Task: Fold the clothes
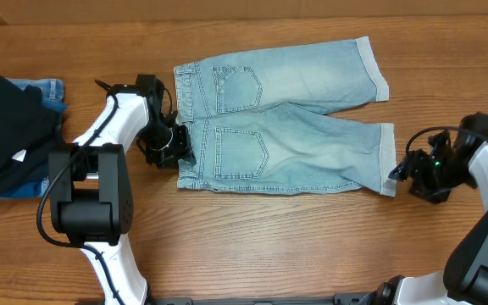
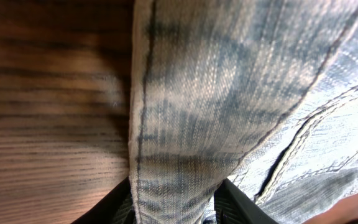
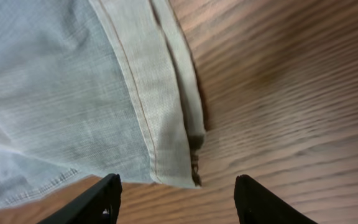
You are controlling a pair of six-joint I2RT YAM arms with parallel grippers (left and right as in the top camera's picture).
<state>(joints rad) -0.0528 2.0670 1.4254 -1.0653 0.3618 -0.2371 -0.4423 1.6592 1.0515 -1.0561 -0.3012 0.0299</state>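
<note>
Pale washed-denim shorts (image 1: 286,127) lying flat, back pockets up, cuffs turned — waistband between the left gripper's (image 1: 179,146) part-open jaws; cuffed hem just ahead of the right gripper's (image 3: 178,183) spread jaws.

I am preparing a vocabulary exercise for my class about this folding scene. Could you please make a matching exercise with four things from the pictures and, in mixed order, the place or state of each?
Things:
1. denim shorts
2. black garment
3. left tool
4. right tool

Place or state:
A. open, just beside the cuffed hem
B. lying at the far left
C. spread flat in the middle, back pockets up
D. part open at the waistband

Pairs: 1-C, 2-B, 3-D, 4-A.
</note>
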